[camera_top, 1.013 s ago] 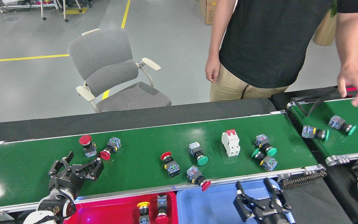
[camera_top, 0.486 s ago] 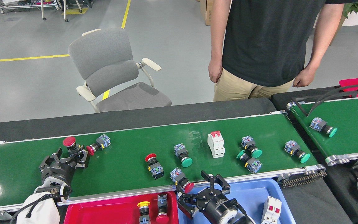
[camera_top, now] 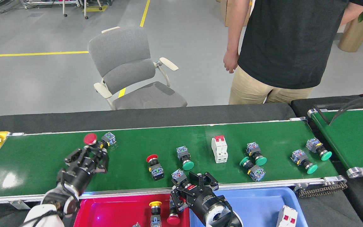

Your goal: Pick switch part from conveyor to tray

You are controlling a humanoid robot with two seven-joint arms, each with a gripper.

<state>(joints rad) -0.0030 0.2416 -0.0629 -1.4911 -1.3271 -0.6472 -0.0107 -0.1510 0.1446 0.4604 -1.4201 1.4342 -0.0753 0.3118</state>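
The conveyor (camera_top: 282, 134) carries several switch parts. My left gripper (camera_top: 90, 156) hovers over the belt's left part, its fingers holding a red-capped switch part (camera_top: 90, 139). How far its fingers stand apart is hidden by its own links. My right gripper (camera_top: 194, 186) is at the front rail, closed, with the red cap of a blue-block switch part (camera_top: 179, 175) between its fingers. The red tray (camera_top: 118, 214) holds a yellow-capped part (camera_top: 154, 205) and a red-capped part (camera_top: 172, 218). The blue tray (camera_top: 257, 205) holds a white breaker (camera_top: 286, 217).
Also on the belt are a red part (camera_top: 152, 161), a green part (camera_top: 185, 157), a white breaker (camera_top: 219, 148) and several green parts (camera_top: 254, 154) to the right. A second belt (camera_top: 358, 135) lies at far right. A person (camera_top: 282, 47) stands behind, and a chair (camera_top: 131, 69).
My right gripper moved left from over the blue tray to the red-capped part at the front rail. My left gripper shifted right. A green part crossed from the side belt onto the conveyor.
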